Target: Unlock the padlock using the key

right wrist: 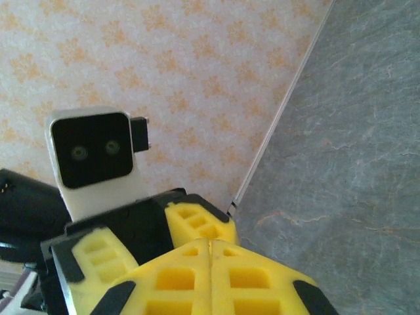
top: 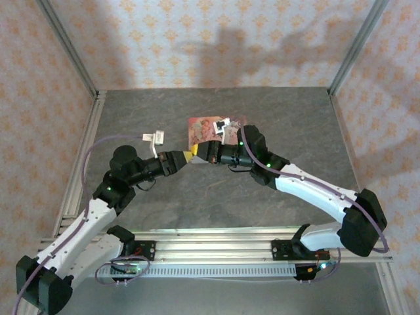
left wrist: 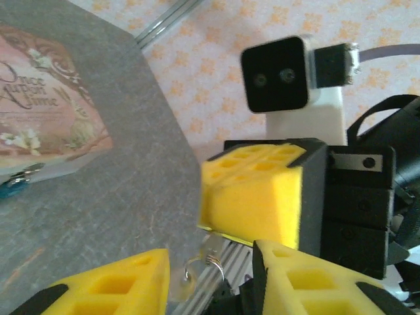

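The two grippers meet tip to tip above the grey table, just in front of the pink printed box (top: 205,128). My right gripper (right wrist: 210,244) has its yellow pads pressed together. In the left wrist view those pads (left wrist: 252,193) pinch the small silvery key (left wrist: 213,246), and its wire ring (left wrist: 205,266) hangs below. My left gripper (left wrist: 210,262) is open, its fingers on either side of the hanging ring without touching it. The blue padlock (left wrist: 10,187) peeks in at the near edge of the pink box (left wrist: 46,111), mostly cut off by the frame.
Patterned walls and aluminium posts (top: 72,52) enclose the grey table (top: 295,125). A slotted rail (top: 210,239) runs along the near edge between the arm bases. A white cable connector (top: 154,137) sits by the left arm.
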Robot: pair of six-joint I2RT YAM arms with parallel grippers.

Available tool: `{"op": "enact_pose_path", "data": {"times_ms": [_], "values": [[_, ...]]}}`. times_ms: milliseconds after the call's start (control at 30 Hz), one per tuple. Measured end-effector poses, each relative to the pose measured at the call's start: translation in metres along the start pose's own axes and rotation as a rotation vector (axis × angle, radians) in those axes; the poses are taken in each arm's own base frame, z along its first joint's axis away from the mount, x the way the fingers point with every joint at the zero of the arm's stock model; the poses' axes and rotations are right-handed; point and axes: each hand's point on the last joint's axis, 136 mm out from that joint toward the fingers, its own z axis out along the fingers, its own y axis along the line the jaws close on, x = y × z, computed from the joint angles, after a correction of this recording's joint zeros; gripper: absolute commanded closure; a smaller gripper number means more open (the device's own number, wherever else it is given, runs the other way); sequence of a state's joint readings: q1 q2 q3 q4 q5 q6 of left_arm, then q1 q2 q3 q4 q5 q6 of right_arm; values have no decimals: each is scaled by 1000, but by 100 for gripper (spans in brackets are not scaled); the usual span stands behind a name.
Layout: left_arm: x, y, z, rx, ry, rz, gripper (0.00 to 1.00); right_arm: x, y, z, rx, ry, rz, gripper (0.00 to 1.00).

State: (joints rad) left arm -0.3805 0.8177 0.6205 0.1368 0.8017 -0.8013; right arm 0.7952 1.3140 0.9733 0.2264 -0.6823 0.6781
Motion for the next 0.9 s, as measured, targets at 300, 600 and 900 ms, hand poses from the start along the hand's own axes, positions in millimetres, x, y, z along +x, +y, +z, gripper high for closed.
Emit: {"op": "enact_pose_path", "data": {"times_ms": [300, 600, 900], "values": [[5, -10, -2, 68, 33, 34, 67, 5, 5, 0, -31, 32, -35, 100], [9, -10, -2, 95, 37, 29, 71, -2, 18, -1, -84, 5, -28, 100], [4, -17, -2, 127, 13, 27, 71, 1, 16, 0, -99, 8, -15, 100]]}}
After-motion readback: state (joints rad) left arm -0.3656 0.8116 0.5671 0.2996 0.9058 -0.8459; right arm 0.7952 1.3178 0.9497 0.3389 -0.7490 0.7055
